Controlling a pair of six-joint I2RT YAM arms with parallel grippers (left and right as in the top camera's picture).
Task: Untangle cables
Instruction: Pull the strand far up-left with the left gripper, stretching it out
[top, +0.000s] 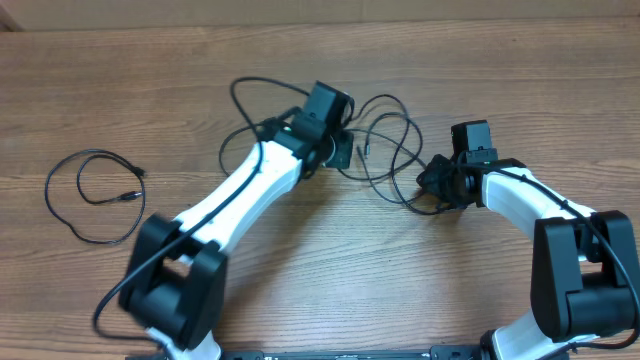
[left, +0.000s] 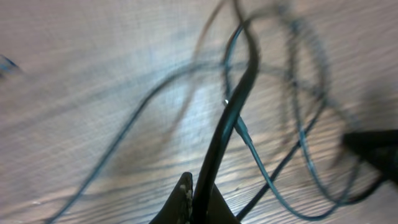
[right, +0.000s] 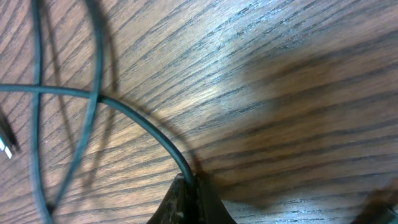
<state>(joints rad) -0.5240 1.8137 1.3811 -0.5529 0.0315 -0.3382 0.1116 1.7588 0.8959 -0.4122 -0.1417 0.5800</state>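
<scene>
Seen from overhead, the tangled cables (top: 388, 150) lie on the table (top: 330, 270) between my two arms, and the next pull depends on that. The left gripper (top: 338, 148) sits near the tangle's middle and the right gripper (top: 432, 182) at its 4 o'clock edge. The tangle's long axis runs roughly from 10 to 4. Both are right up against it, and neither is clearly the nearer.

In the left wrist view, the jaws are closed tight on a dark strand (left: 239, 93) that runs away from them toward 12 o'clock. More loops cross behind it toward 2 and 3 o'clock, but they are too blurred to trace. A small plug (left: 241, 127) shows just beside the held strand.

In the right wrist view, those jaws are also clamped on a strand. It leaves the tips toward 10 o'clock and crosses another loop further out.

With the left arm gripping near the tangle's middle and the right at its edge, I judge the move is to draw them apart along that axis, left toward 10 and right toward 4. I cannot tell whether the two hold the same cable or different ones. If it is the same one, pulling could tighten the crossings instead of opening them, so I would go gently.

One loose cable (top: 95, 195) lies well apart toward the table's 9 o'clock side, in an open loop of its own and touching nothing else. I count that one as already freed.
</scene>
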